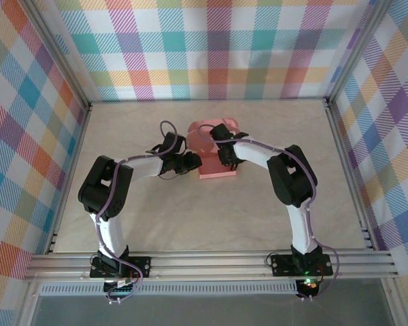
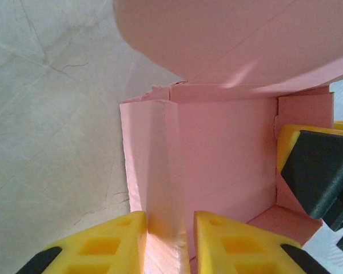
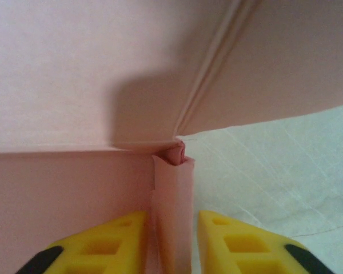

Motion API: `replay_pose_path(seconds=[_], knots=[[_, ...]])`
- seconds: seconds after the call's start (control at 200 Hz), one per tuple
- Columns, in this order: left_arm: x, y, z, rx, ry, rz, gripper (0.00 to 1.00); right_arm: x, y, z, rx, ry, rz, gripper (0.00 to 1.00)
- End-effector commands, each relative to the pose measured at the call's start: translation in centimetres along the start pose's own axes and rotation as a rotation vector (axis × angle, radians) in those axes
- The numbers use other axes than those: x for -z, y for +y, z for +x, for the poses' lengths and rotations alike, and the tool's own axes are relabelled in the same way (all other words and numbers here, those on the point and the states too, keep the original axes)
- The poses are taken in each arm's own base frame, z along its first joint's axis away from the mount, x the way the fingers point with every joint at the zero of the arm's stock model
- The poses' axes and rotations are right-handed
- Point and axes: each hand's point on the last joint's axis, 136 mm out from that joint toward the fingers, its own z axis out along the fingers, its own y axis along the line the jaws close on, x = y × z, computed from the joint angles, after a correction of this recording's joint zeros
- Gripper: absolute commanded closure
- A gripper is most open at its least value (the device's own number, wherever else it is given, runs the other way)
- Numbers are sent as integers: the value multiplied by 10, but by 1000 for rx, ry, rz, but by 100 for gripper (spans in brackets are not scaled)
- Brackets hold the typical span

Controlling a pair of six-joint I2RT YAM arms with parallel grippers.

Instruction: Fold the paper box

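Left gripper [image 1: 192, 163] and right gripper [image 1: 226, 155], seen from above, meet at the salmon-pink paper box [image 1: 214, 172], which sits mid-table [image 1: 190, 224]; the left is at its left side, the right over its right half.

Left wrist view: yellow fingers [image 2: 234, 245] straddle an upright folded wall of the box, and the right gripper's finger is at the opposite wall.

Right wrist view: the right gripper [image 3: 172, 234] is closing around a narrow doubled wall strip, with a flap curving above.
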Motion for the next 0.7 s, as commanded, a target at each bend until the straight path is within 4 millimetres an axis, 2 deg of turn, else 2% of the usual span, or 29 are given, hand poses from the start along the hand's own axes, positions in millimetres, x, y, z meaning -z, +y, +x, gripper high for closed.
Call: replay_pose_path(seconds=[0.0,0.105,0.18,0.415,0.55,0.695], knots=[[0,-15,-4,-21,2,32,72,-7,-4,1,19,2,33,77],[0,-14,-4,-22,3,30,72,-11,-7,4,34,16,59,93],[-1,-14,-3,-22,4,29,72,-12,-7,6,37,23,66,100],[2,-15,-4,-25,-4,31,72,-14,-8,13,43,40,79,100],[7,-16,-5,-33,-17,26,70,2,-3,5,4,5,6,70],[17,-20,-8,-52,-48,26,66,29,-3,-7,-24,-63,-59,53]])
